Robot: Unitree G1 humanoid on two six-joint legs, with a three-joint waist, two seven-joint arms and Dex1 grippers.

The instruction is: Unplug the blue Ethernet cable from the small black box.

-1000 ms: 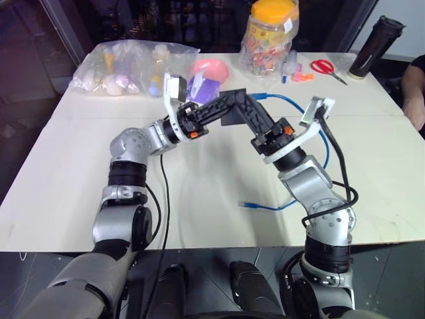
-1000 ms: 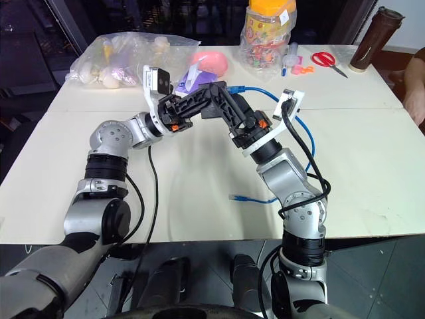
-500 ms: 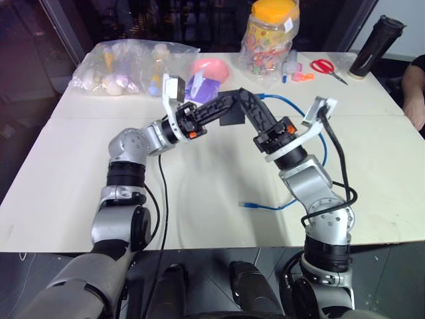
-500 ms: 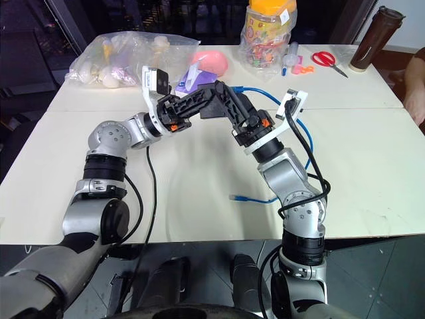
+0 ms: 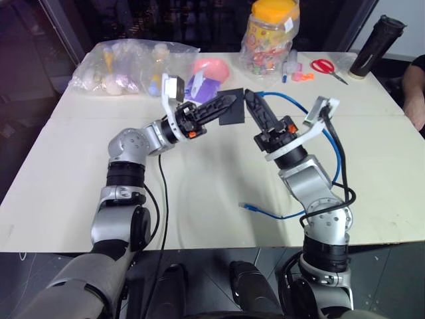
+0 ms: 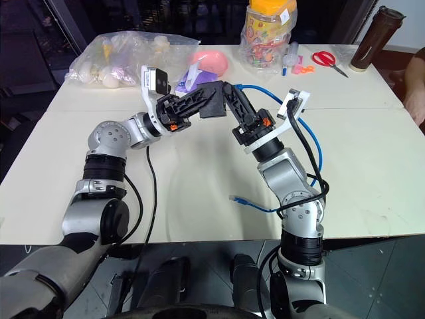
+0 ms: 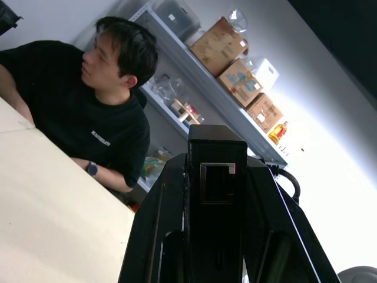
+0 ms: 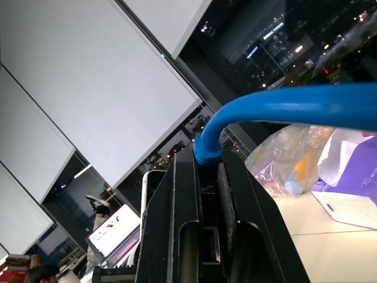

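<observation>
Left gripper (image 5: 228, 101): clenched on the small black box (image 5: 234, 113), held above the bench (image 5: 199, 179) centre, empty port facing outward. Right gripper (image 5: 251, 98): clamped on the plug end of the blue Ethernet cable (image 5: 332, 143), just right of the box, apart from it. Cable trails right and near; free plug lies on bench.

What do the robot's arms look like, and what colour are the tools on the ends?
Both arms are shiny silver with black bands at the joints. A thin black cable hangs beside the left arm, a thicker one loops along the right. Each wrist carries a white bracket. The left tool and right tool are black, with small orange marks at their bases.
</observation>
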